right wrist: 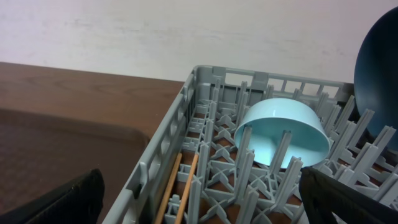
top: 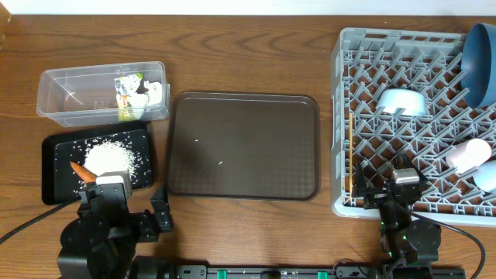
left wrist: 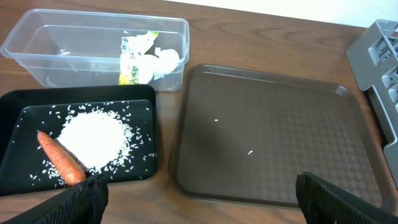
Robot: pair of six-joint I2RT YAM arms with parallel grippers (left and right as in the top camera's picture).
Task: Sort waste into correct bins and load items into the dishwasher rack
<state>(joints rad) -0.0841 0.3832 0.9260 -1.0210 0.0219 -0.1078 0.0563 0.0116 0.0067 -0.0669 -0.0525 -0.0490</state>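
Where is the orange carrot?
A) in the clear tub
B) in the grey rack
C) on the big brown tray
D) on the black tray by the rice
D: the carrot lies on the black tray, right beside the pile of rice.

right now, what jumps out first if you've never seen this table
The big grey dishwasher rack on the right, already holding a dark blue plate, a pale blue bowl and chopsticks. On the left, a heap of white rice with an orange stick lies in the black tray, next to a wide brown serving tray in the middle.
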